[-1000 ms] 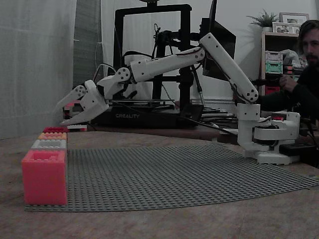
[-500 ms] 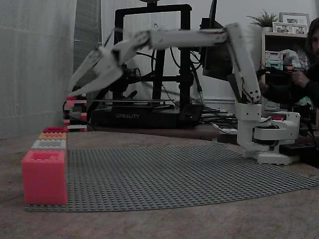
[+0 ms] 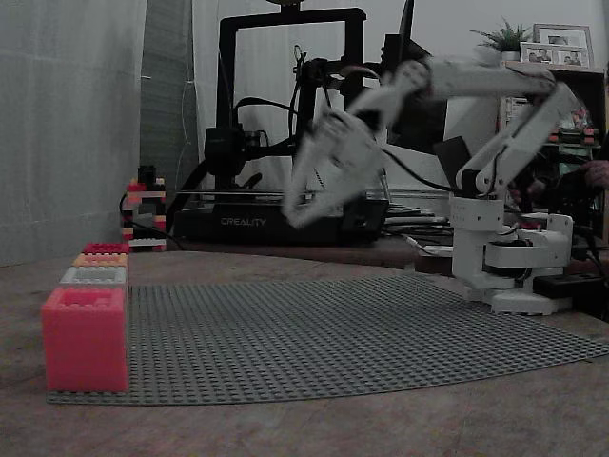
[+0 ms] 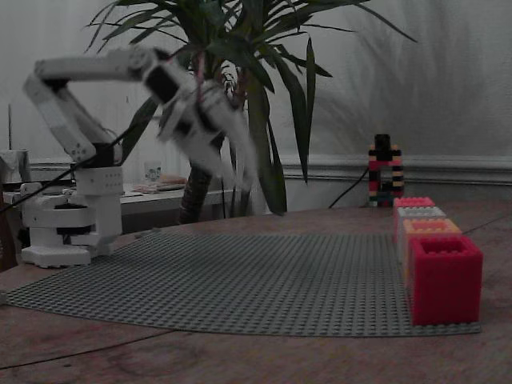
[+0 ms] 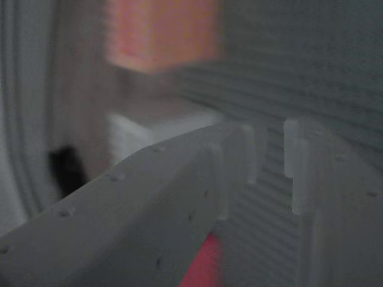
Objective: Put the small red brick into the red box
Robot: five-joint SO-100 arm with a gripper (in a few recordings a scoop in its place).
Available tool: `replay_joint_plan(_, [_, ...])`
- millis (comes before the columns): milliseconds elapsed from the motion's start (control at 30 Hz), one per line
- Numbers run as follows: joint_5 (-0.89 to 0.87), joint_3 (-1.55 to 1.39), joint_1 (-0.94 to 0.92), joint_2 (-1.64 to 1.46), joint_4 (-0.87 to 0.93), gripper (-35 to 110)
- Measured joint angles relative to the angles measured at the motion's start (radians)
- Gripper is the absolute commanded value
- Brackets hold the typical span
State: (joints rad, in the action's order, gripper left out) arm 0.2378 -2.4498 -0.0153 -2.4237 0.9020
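Observation:
The red box (image 3: 105,248) is the far one in the row of boxes at the baseplate's left edge, and the near, deep red one (image 4: 444,276) in the other fixed view. The small red brick is hidden from me. My gripper (image 3: 304,209) hangs blurred in mid-air above the plate's middle, far from the boxes (image 4: 242,170). In the wrist view its fingertips (image 5: 272,152) stand slightly apart, with grey plate showing between them. A red patch (image 5: 203,266) shows low between the fingers; I cannot tell what it is.
A salmon-pink box (image 3: 84,338), a grey box (image 3: 93,276) and an orange box (image 3: 100,259) share the row on the grey baseplate (image 3: 333,324). A brick tower (image 3: 145,205) and a 3D printer (image 3: 285,124) stand behind. A person (image 3: 590,181) sits at the right.
The arm rose from above the far end of the box row, then swung right towards its base. The gripper now hangs over the plate's middle.

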Motion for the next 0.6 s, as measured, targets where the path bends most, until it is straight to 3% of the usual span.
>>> replay_joint_plan(233, [-0.109,-0.242,0.066,-0.364,0.207,0])
replay_joint_plan(600, [-0.137,-0.356,0.072,-0.601,0.385,0])
